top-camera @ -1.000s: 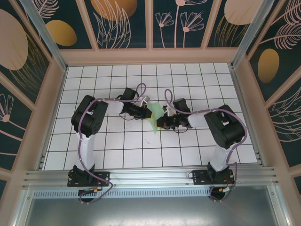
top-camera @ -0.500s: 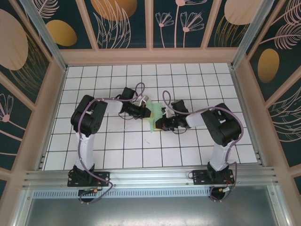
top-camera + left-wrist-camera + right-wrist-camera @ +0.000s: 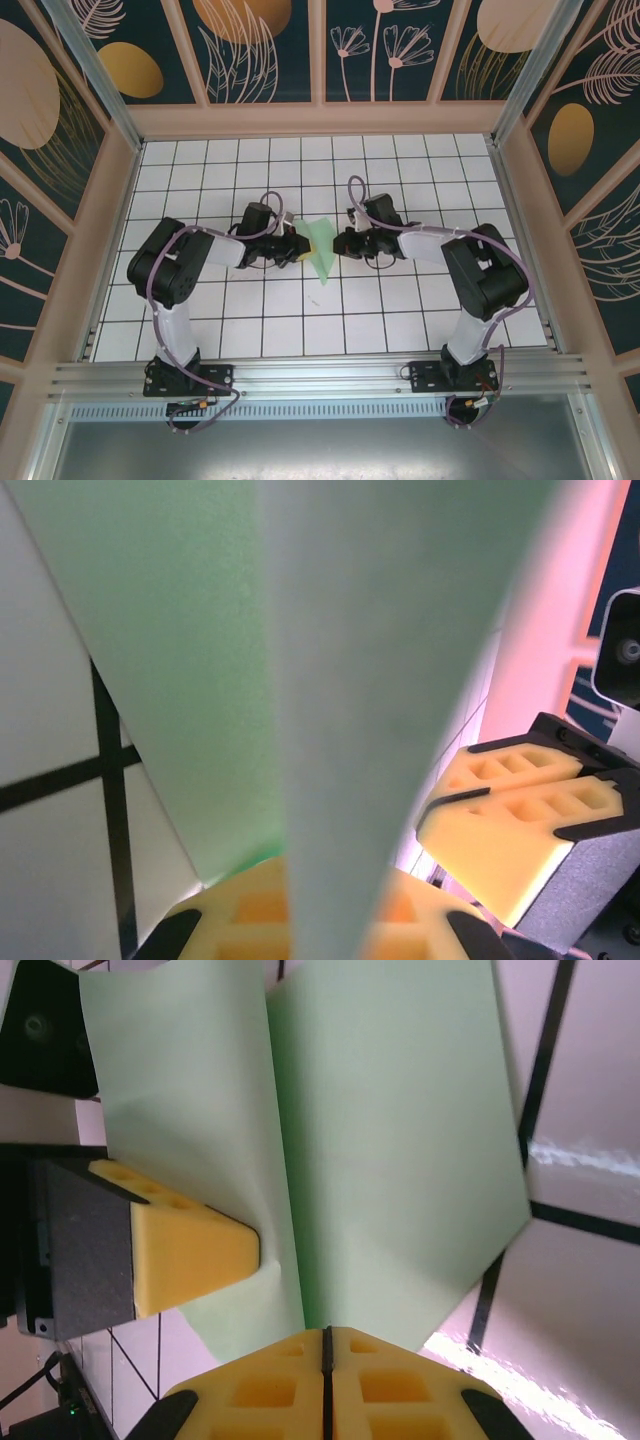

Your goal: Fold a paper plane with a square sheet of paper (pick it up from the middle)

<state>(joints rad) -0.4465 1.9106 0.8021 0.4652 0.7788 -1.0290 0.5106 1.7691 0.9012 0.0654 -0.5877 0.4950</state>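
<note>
At frame centre the left gripper (image 3: 300, 248) is clamping tight on the creased sheet of paper (image 3: 322, 254) — holding it up next to the right gripper, probably to sharpen its centre fold.

**Top view.** The paper (image 3: 320, 250) hangs between the left gripper (image 3: 300, 248) and the right gripper (image 3: 339, 243). At this size neither its creases nor the pads' contact with it can be made out.

**Left wrist.** The paper is blurred and cut off by the top edge. It covers the middle of the left pads (image 3: 230, 920). The right gripper runs off the right edge.

**Right wrist.** The paper's top is cut off. Its lower edge passes behind the tips of the right pads (image 3: 260, 1390), which the bottom edge crops.
</note>
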